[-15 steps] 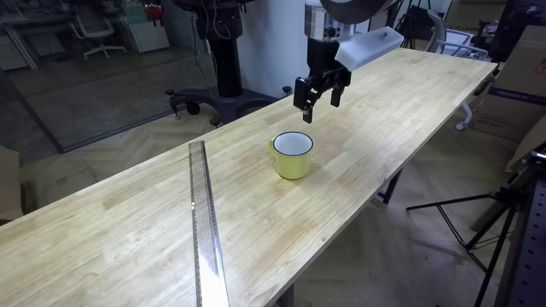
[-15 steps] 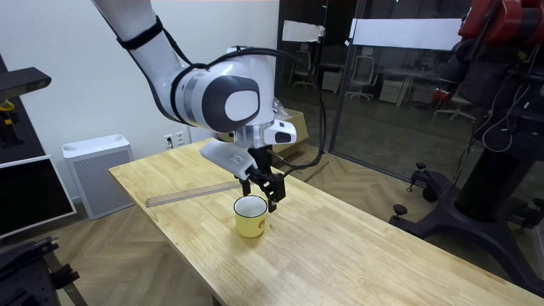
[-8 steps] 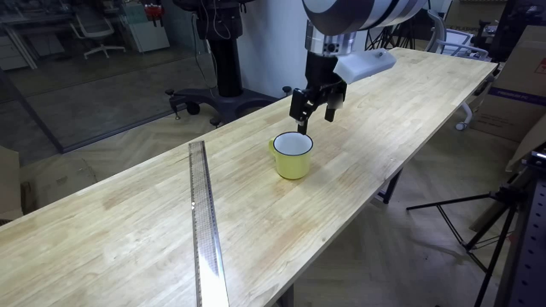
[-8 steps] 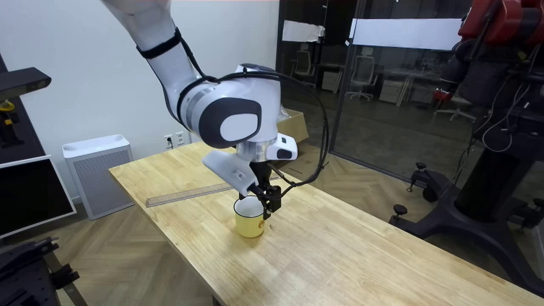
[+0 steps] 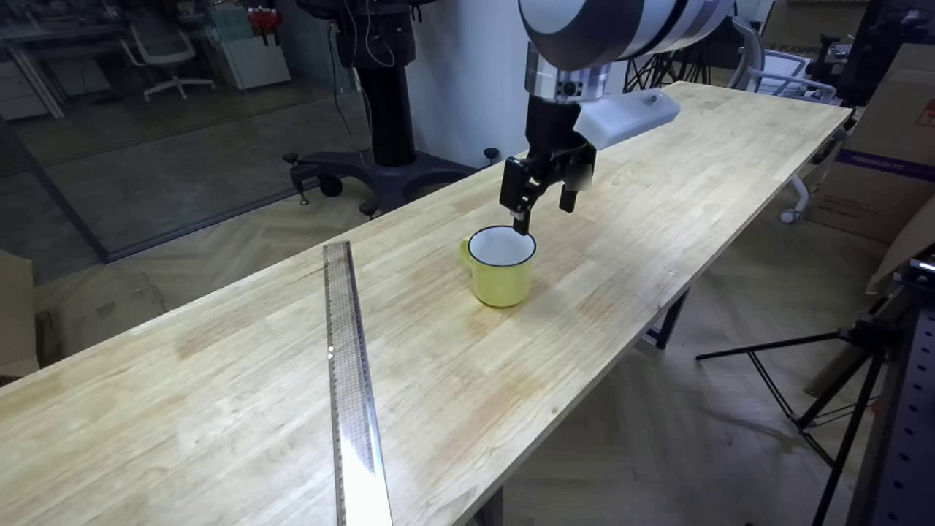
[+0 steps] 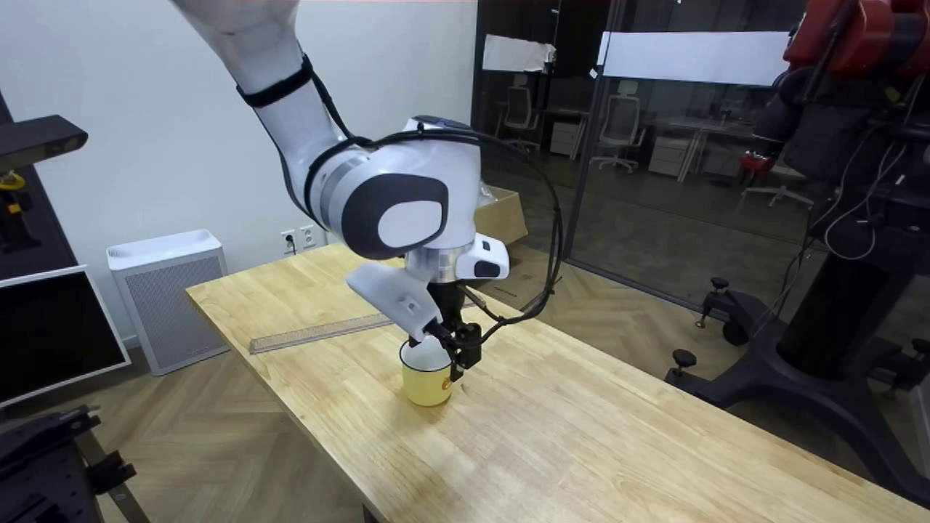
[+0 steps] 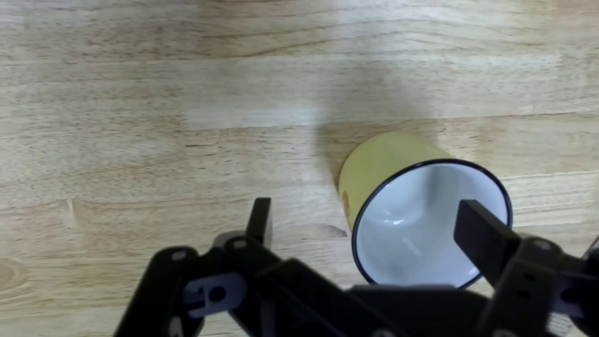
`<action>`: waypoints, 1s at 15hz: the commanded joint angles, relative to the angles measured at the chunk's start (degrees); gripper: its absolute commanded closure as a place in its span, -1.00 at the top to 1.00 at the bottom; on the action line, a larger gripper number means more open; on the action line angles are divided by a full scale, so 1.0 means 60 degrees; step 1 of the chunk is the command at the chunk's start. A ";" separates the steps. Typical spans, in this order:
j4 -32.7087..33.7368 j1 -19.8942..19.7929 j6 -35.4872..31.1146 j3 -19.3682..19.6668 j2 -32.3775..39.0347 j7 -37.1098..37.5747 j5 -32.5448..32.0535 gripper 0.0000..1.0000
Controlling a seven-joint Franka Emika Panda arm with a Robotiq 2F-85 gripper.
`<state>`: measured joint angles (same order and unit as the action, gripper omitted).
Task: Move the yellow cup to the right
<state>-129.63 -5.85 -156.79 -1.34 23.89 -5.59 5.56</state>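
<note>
While my gripper (image 7: 365, 220) hangs spread over one side of the yellow cup (image 7: 407, 215), it grips nothing. In the wrist view, one black finger (image 7: 484, 241) lies over the cup's white mouth and the other finger (image 7: 259, 216) outside its wall. The cup stands upright on a wooden table (image 5: 621, 219); in an exterior view a see-through ruler (image 5: 350, 365) lies on its handle side, well apart. I take this as lining up for a pinch on the rim, and height worries me most: I cannot tell whether either tip is below the lip. Squeeze too high, and the cup could slip away. Lower with the inner finger too near the edge, and it could press the rim and tip the cup. If one finger meets the wall ahead of the other, the cup would probably skid. Held by one wall, it may also tilt when lifted.
</note>
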 commanded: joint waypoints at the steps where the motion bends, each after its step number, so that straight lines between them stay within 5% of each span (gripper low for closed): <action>1: 0.0417 0.0113 -0.0067 0.0262 0.0419 0.0372 -0.0063 1.00; 15: 0.2390 -0.0065 0.1092 0.0299 0.2066 0.0307 -0.0012 1.00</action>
<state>-119.55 -6.46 -153.44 0.47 33.81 -5.30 5.75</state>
